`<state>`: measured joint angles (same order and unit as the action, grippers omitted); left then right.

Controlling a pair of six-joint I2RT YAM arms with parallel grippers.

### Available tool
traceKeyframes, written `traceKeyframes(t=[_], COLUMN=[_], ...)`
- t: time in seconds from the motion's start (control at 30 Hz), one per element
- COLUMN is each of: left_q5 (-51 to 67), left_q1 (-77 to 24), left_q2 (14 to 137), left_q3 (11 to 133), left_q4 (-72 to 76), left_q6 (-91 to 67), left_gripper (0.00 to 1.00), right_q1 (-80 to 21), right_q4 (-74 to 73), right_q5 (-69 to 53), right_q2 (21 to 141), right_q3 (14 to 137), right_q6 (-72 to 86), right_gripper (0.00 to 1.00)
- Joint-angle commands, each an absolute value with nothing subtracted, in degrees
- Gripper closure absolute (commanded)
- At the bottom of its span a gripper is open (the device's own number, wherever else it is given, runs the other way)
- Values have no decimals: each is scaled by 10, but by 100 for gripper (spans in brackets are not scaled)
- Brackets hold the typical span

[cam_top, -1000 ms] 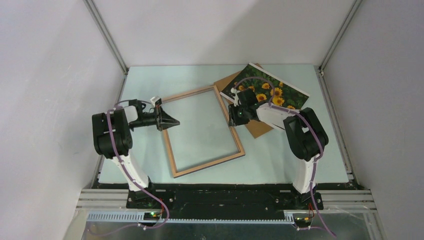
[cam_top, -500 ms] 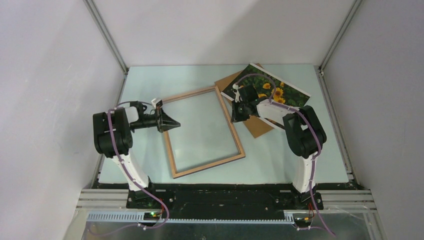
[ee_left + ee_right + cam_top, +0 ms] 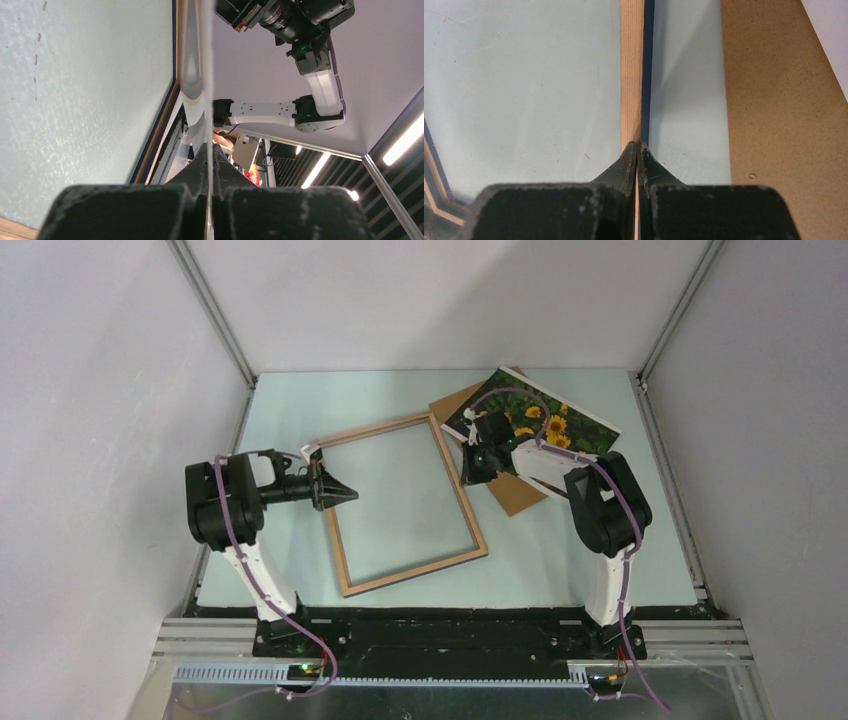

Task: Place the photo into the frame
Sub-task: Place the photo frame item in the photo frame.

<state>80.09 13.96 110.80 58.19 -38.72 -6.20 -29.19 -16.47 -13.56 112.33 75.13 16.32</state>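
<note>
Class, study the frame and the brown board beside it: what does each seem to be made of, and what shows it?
Frame: probably light, matte wood, since fine straight grain runs along the rail; its side face looks painted dark blue.
Board: likely pressed fibreboard, matte brown with fine speckles and no grain.

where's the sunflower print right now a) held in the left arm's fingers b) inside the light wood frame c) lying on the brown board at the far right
c: the large sunflower photo lies on the plain brown backing board, outside the thin light wood picture frame.
</note>
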Motion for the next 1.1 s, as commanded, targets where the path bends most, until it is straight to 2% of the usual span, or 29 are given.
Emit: traceKeyframes(t=[0.0, 1.07], left_q5=[805, 705], left_q1=[137, 133], left_q2=[1115, 1141], left_q3=[579, 633], left_q4=[-394, -393], left_q6=[-40, -15], left_gripper=[100, 98], right_q1=[-310, -312], right_q4=[-165, -167], right_q5=[-149, -156], right_q2=[1116, 1115], right_q3=[748, 741], right_q6=[167, 149], right_gripper=[99, 98])
